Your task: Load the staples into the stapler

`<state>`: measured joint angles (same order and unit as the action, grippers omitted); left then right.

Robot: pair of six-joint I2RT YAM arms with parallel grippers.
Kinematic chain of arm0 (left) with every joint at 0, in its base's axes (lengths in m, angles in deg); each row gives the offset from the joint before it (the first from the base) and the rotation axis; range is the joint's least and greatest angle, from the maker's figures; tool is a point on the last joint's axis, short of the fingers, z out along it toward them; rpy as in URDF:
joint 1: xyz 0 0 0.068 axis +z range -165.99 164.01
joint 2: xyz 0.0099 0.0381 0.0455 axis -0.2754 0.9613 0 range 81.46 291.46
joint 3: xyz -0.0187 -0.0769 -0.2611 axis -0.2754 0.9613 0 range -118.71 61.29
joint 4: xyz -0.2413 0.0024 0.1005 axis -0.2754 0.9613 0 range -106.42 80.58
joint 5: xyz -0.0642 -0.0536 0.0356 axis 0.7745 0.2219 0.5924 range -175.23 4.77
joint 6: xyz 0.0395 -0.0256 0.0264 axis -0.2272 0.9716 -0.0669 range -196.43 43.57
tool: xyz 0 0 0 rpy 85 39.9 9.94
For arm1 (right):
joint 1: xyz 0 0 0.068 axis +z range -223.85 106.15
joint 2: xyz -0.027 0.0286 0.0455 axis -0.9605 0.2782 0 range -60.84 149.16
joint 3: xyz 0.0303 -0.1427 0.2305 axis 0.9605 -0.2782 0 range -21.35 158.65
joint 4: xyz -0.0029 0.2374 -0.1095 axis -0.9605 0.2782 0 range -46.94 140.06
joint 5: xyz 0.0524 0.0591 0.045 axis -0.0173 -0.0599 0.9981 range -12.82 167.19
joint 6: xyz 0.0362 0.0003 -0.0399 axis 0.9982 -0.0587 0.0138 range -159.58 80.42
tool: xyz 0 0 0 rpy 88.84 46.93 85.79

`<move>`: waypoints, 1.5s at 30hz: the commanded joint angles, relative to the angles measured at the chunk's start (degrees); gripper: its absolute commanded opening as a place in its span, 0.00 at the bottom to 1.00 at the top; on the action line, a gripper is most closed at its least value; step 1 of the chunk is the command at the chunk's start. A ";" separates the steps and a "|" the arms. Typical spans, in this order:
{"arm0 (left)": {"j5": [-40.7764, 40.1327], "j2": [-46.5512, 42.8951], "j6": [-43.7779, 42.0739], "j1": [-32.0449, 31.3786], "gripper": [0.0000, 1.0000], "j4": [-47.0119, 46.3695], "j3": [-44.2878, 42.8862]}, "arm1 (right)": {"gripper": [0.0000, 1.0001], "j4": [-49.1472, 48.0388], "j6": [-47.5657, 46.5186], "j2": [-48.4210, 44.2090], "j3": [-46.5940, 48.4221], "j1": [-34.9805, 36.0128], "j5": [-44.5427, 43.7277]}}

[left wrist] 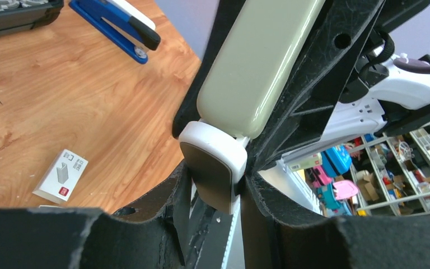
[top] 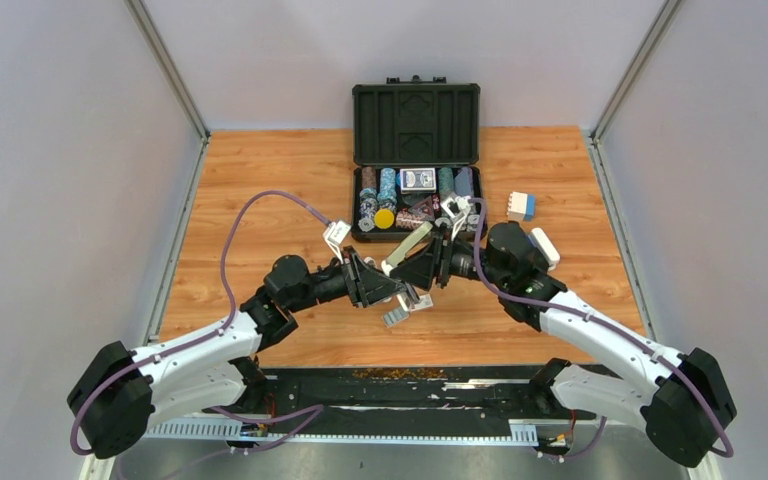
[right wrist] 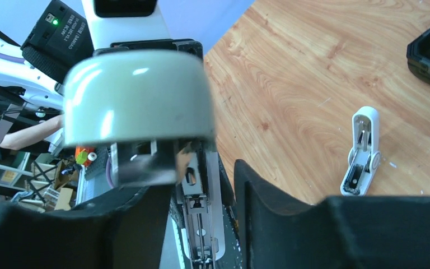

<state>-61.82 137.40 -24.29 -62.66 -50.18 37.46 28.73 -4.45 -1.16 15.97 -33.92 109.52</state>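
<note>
The grey-olive stapler (top: 409,246) is held in the air between both grippers, over the middle of the table. My left gripper (left wrist: 217,185) is shut on its white rear end (left wrist: 215,161). My right gripper (top: 432,262) is closing around the metal magazine, with black fingers on both sides of it. In the right wrist view the olive front cap (right wrist: 137,95) is lifted off the pale metal magazine (right wrist: 200,204), which runs between my fingers. The small white staples box (left wrist: 61,175) lies closed on the wood, and also shows in the top view (top: 397,316).
An open black case (top: 417,120) with poker chips and cards stands at the back. A dark blue stapler (left wrist: 117,25) lies right of it. A small white stapler-like tool (right wrist: 361,151) lies on the wood. A white-and-blue box (top: 521,206) sits at the right.
</note>
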 commanded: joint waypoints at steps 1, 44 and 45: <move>-0.44 -1.00 0.42 0.27 0.00 -4.74 0.08 | 0.38 -3.95 0.47 -0.12 0.83 0.42 -1.38; -47.70 -23.71 -45.91 0.53 1.00 67.52 -24.73 | 0.03 18.72 -39.23 22.60 13.25 -2.65 -33.83; -47.56 -23.83 -45.83 0.53 1.00 66.70 -23.82 | 0.03 18.01 -39.31 24.07 13.42 -2.73 -33.29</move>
<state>-106.73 114.02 -66.46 -62.33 18.01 10.90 54.11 -41.38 19.72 26.70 -36.13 74.38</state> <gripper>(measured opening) 0.997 0.265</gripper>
